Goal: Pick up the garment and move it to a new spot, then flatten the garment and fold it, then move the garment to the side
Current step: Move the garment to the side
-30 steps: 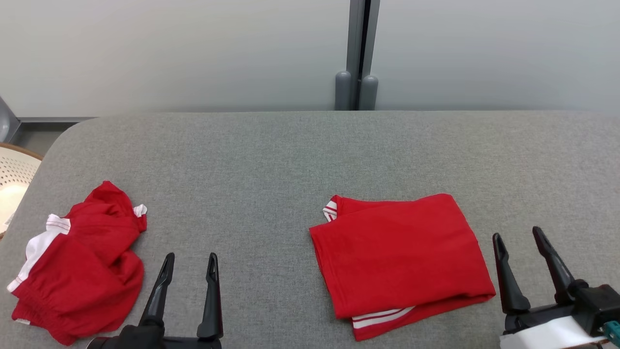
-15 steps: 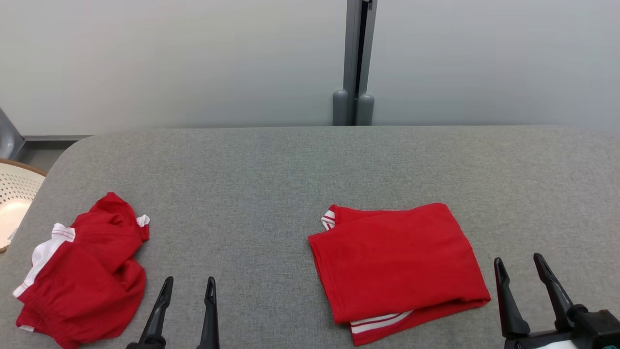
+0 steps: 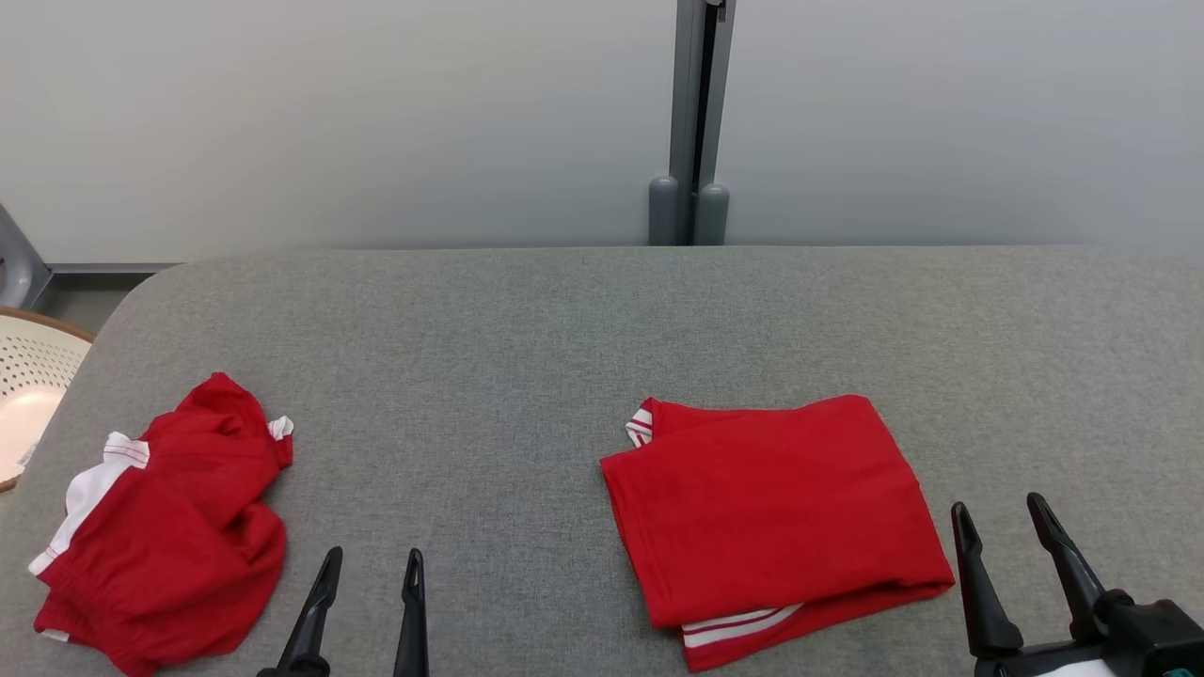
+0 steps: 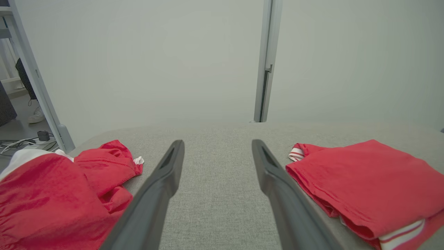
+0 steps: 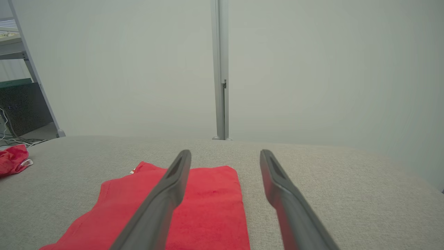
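A red garment (image 3: 771,517) with white stripes lies folded in a neat rectangle on the grey table (image 3: 564,329), right of centre. A second red and white garment (image 3: 160,527) sits crumpled at the near left. My left gripper (image 3: 372,564) is open above the table between the two, just right of the crumpled one, touching neither. My right gripper (image 3: 997,512) is open just off the folded garment's right edge. In the left wrist view, the left gripper (image 4: 218,142) has the crumpled garment (image 4: 52,194) to its left and the folded garment (image 4: 367,180) to its right. In the right wrist view, the right gripper (image 5: 226,152) hangs over the folded garment's (image 5: 208,208) right edge.
A white perforated basket (image 3: 28,395) stands off the table's left edge. A grey post (image 3: 691,122) rises against the pale wall behind the table's far edge. The table's far left corner is rounded. Bare grey surface stretches across the back and the far right.
The head view has tilted a little, shifting the whole scene down. Both grippers have drawn back toward the near edge, still open. Neither garment has moved.
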Motion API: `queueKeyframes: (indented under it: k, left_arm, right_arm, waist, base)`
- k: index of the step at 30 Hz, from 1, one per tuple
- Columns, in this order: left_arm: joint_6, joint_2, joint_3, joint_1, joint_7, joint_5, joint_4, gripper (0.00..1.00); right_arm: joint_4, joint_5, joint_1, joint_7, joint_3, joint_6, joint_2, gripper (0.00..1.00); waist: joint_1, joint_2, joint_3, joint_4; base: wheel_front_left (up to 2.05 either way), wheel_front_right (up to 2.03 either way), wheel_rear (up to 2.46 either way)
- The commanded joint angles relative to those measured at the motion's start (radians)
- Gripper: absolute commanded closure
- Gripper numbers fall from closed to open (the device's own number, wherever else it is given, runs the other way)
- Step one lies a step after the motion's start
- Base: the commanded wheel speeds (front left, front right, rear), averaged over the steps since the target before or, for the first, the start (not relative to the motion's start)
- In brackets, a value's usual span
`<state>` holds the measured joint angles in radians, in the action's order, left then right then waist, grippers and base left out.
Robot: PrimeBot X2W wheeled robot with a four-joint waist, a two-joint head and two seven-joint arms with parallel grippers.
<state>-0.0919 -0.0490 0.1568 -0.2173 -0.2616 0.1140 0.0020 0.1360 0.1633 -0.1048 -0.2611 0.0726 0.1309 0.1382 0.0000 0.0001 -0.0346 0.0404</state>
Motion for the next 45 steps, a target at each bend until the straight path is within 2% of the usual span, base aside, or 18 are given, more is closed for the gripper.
queueKeyframes:
  k: [1, 5, 8, 11, 14, 20, 23, 26, 27, 28, 36, 45]
  left_arm:
    - [0.003, -0.003, -0.001, -0.005, -0.005, -0.005, 0.005, 0.0]
    - [0.011, -0.003, 0.007, 0.0, -0.005, -0.009, 0.026, 0.0]
    - [0.02, -0.003, 0.018, 0.014, -0.005, -0.017, 0.039, 0.0]
    - [0.028, -0.003, 0.035, 0.026, -0.005, -0.028, 0.05, 0.0]
    - [0.034, -0.003, 0.05, 0.045, -0.005, -0.042, 0.057, 0.0]
    - [0.038, -0.003, 0.074, 0.087, -0.005, -0.054, 0.067, 0.0]
    - [0.037, -0.003, 0.083, 0.105, -0.005, -0.057, 0.068, 0.0]
    - [0.031, -0.003, 0.09, 0.119, -0.005, -0.058, 0.065, 0.0]
    - [0.028, -0.003, 0.092, 0.122, -0.005, -0.058, 0.064, 0.0]
    - [0.027, -0.003, 0.095, 0.126, -0.005, -0.058, 0.064, 0.0]
    - [0.032, -0.003, 0.117, 0.166, -0.005, -0.089, 0.033, 0.0]
    - [0.051, -0.022, 0.166, 0.284, -0.003, -0.149, -0.072, 0.0]
  right_arm:
    - [-0.001, -0.001, 0.001, -0.005, -0.005, 0.0, -0.001, 0.0]
    - [0.042, 0.032, 0.029, -0.005, 0.014, 0.0, 0.01, 0.0]
    - [0.149, 0.097, 0.084, -0.005, 0.071, -0.001, 0.049, 0.0]
    - [0.3, 0.22, 0.177, 0.006, 0.178, -0.001, 0.107, 0.0]
    - [0.39, 0.407, 0.286, 0.088, 0.267, 0.0, 0.168, 0.0]
    - [0.387, 0.753, 0.426, 0.295, 0.413, 0.0, 0.306, 0.0]
    - [0.382, 0.866, 0.461, 0.383, 0.46, 0.0, 0.359, 0.0]
    - [0.372, 0.931, 0.481, 0.432, 0.511, 0.0, 0.39, 0.01]
    - [0.365, 0.947, 0.491, 0.428, 0.523, 0.0, 0.398, 0.55]
    - [0.356, 0.96, 0.498, 0.416, 0.534, 0.0, 0.407, 1.0]
    - [0.333, 0.998, 0.574, 0.333, 0.608, 0.0, 0.465, 1.0]
    - [0.366, 0.974, 0.821, 0.222, 0.636, 0.0, 0.571, 1.0]
  waist:
    - [0.0, -0.0001, 0.0, 0.001]
    - [0.0, -0.0001, 0.015, 0.002]
    - [0.0, -0.0001, 0.031, 0.002]
    - [0.0, -0.0001, 0.052, 0.004]
    - [0.0, -0.0001, 0.088, 0.01]
    - [0.0, -0.0001, 0.161, 0.025]
    - [0.0, -0.0001, 0.189, 0.034]
    - [0.0, -0.0001, 0.212, 0.039]
    - [0.0, -0.0001, 0.218, 0.039]
    - [0.0, -0.0001, 0.224, 0.038]
    - [0.0, -0.0001, 0.282, 0.007]
    - [0.0, -0.0001, 0.484, -0.067]
  base:
    - [0.0, 0.0, 0.0]
    - [0.0, 0.0, 0.0]
    - [0.0, 0.0, 0.0]
    - [0.0, 0.0, 0.0]
    - [0.0, 0.0, 0.0]
    - [0.0, 0.0, 0.0]
    - [0.0, 0.0, 0.0]
    - [0.0, 0.0, 0.0]
    - [0.0, 0.0, 0.0]
    - [0.0, 0.0, 0.0]
    - [0.0, 0.0, 0.0]
    - [0.0, 0.0, 0.0]
